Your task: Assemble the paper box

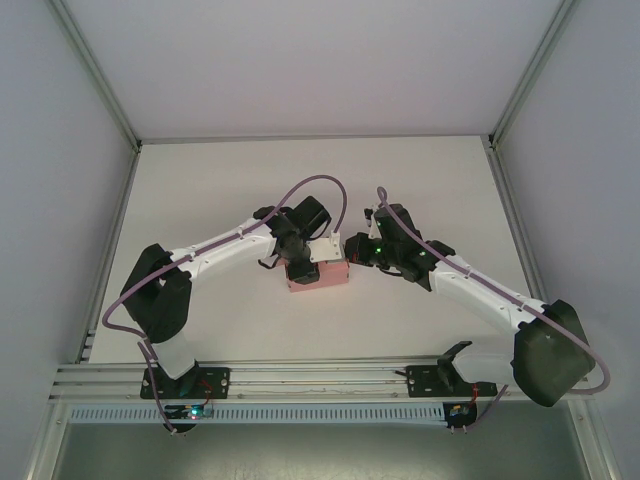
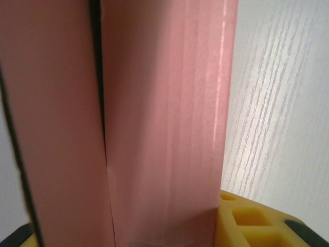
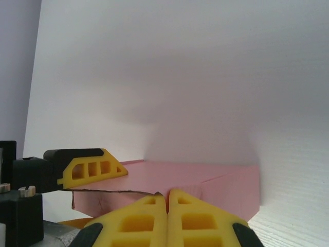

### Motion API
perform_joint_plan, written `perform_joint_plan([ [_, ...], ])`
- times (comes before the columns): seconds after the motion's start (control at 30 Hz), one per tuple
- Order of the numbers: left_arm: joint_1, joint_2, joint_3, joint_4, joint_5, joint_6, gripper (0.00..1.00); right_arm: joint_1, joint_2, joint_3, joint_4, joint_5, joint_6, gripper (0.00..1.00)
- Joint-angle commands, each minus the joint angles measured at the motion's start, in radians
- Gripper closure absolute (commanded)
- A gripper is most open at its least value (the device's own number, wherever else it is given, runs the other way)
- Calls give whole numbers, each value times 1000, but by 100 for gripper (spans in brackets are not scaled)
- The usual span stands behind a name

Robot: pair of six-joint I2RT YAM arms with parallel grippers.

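Where the white, wood-grained counter runs out to metal rails, the two arms lean in from either side and crowd the paper box, which lies near the counter's middle. The left hand is clamped on the box, yellow pocketed pads flanking faintly ribbed pink cardboard. The right hand has its fingers pressed together, tips just beside the box's near flap; I cannot tell whether they touch.
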Motion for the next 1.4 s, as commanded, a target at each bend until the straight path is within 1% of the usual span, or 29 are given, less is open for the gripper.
perform_joint_plan([
  [0.0, -15, 49, -5, 99, 71, 36, 60, -1, -12, -2, -10, -133, -48, 100],
  [0.13, -14, 44, -6, 90, 81, 47, 60, -7, -32, -71, 14, -163, -172, 100],
  [0.27, -15, 50, -6, 94, 81, 50, 60, 19, -70, -150, 39, -95, -294, 100],
  [0.3, -15, 52, -4, 96, 80, 49, 60, 27, -81, -171, 57, -72, -311, 100],
  [0.4, -14, 62, 3, 88, 81, 47, 60, 41, -116, -245, 154, -63, -319, 100],
  [0.47, -15, 65, 10, 79, 84, 46, 60, 63, -139, -269, 183, -60, -352, 99],
  [0.5, -15, 65, 13, 78, 84, 48, 60, 87, -158, -277, 179, -27, -395, 99],
  [0.57, -14, 63, 14, 76, 81, 48, 60, 137, -193, -286, 147, 84, -477, 97],
  [0.6, -13, 61, 16, 76, 80, 46, 60, 152, -208, -290, 128, 122, -492, 96],
  [0.67, -14, 61, 18, 73, 82, 46, 60, 154, -233, -292, 112, 176, -466, 91],
  [0.73, -15, 61, 20, 72, 88, 47, 60, 155, -253, -296, 117, 190, -446, 79],
  [0.8, -14, 62, 23, 73, 92, 47, 60, 159, -264, -298, 129, 196, -431, 79],
  [0.87, -13, 63, 26, 71, 95, 48, 60, 160, -268, -294, 133, 205, -415, 83],
  [0.93, -14, 63, 29, 66, 100, 51, 60, 163, -264, -281, 127, 209, -413, 83],
  [1.0, -15, 61, 29, 61, 103, 53, 60, 164, -258, -266, 116, 243, -406, 78],
  [1.07, -14, 61, 30, 56, 101, 55, 60, 165, -251, -240, 85, 271, -408, 76],
  [1.13, -15, 61, 30, 49, 99, 60, 60, 165, -251, -204, 44, 298, -399, 64],
  [1.2, -14, 61, 28, 46, 98, 62, 60, 165, -261, -167, -2, 315, -385, 57],
  [1.3, -15, 61, 29, 45, 96, 65, 60, 164, -282, -124, -48, 276, -396, 42],
  [1.33, -15, 63, 30, 44, 99, 68, 60, 165, -287, -110, -63, 270, -397, 40],
  [1.37, -16, 63, 31, 41, 101, 69, 60, 165, -291, -102, -70, 263, -396, 40],
])
